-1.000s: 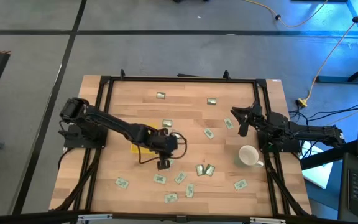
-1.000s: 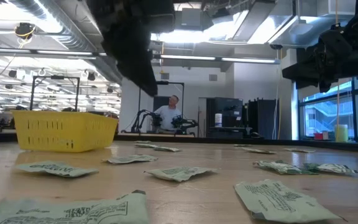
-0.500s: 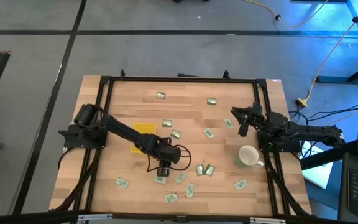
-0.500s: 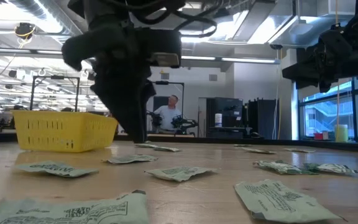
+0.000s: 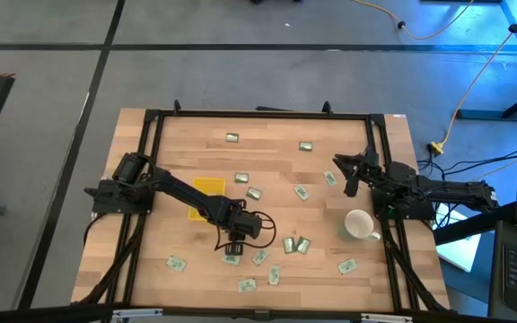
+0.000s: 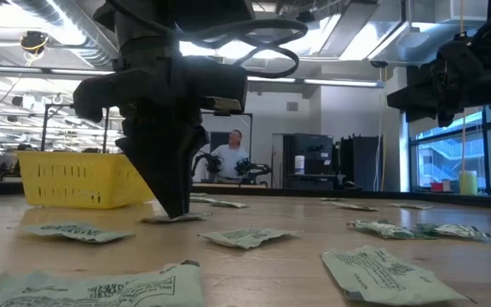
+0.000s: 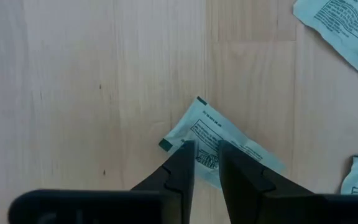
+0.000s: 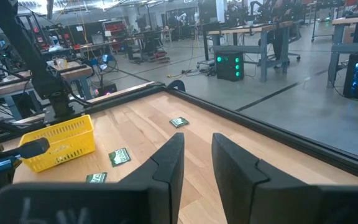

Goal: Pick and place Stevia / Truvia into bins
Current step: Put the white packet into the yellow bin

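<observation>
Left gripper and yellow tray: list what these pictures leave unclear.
- Left gripper: the wrist view shows its tips astride a sachet, not whether the sachet is pinched.
- Yellow tray: the low view is level, so the wall hides its contents; in the high view the left arm crosses it.
- Sachet print: too small in the high view.

Pale green-and-white sachets (image 5: 232,258), yellow tray (image 5: 206,187), white mug (image 5: 359,224), light wood table (image 5: 267,157).

fifteen sachets (image 5: 232,138), one yellow tray (image 5: 206,185), one mug (image 5: 359,224)
</observation>
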